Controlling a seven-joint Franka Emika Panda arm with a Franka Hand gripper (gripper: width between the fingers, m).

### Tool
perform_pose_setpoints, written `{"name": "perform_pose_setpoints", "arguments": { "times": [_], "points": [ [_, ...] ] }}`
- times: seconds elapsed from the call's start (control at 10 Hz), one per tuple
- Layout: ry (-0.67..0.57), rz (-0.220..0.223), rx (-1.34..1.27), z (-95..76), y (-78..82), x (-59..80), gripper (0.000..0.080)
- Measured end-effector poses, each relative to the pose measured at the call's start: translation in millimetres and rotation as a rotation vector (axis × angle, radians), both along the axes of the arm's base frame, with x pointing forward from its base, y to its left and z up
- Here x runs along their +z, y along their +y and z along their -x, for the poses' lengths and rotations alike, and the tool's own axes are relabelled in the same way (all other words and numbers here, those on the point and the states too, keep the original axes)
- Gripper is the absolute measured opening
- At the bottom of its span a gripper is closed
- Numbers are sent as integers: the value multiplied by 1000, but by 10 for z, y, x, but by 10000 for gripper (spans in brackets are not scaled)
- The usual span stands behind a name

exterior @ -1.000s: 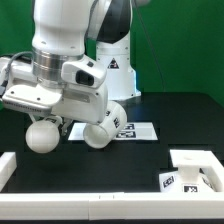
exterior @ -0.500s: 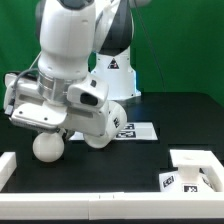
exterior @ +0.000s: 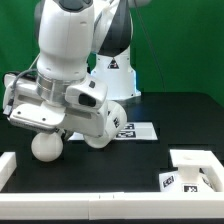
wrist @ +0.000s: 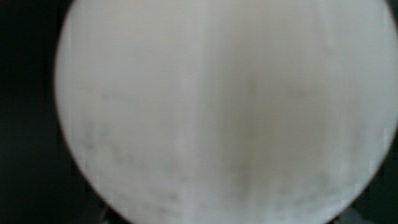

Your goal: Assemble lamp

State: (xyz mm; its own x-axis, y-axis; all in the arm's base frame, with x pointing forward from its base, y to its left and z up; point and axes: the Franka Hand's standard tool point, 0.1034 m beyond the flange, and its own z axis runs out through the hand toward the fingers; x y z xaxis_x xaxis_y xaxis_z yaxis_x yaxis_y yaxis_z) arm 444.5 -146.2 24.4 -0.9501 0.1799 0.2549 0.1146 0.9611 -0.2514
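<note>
The white rounded bulb (exterior: 46,149) hangs under the arm's hand at the exterior view's left, low over the black table. It fills the wrist view (wrist: 214,110). My gripper (exterior: 46,138) sits right on top of the bulb and appears shut on it; its fingers are hidden by the hand and do not show in the wrist view. The tapered shade (exterior: 103,132) lies on its side just to the right of the bulb, a tag facing out. The flat square base (exterior: 195,162) rests at the front right with tags on its front edge.
The marker board (exterior: 140,130) lies behind the shade. The tall white robot pedestal (exterior: 115,70) stands at the back. A low white rail (exterior: 100,200) runs along the table's front, with a raised end (exterior: 8,165) at the left.
Over the last second the arm swung and lowered, carrying the bulb down and slightly right. Since half a second ago the hand and bulb have shifted slightly left.
</note>
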Motion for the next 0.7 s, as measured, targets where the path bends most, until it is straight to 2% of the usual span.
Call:
{"name": "perform_pose_setpoints", "arguments": {
  "times": [0.1, 0.2, 0.3, 0.4, 0.7],
  "points": [
    [0, 0, -1, 2, -2, -2, 340],
    [0, 0, -2, 3, -4, -3, 429],
    [1, 0, -3, 5, -6, -4, 580],
    [1, 0, -4, 6, -8, -5, 663],
    [1, 1, -6, 11, -13, -8, 697]
  ]
}}
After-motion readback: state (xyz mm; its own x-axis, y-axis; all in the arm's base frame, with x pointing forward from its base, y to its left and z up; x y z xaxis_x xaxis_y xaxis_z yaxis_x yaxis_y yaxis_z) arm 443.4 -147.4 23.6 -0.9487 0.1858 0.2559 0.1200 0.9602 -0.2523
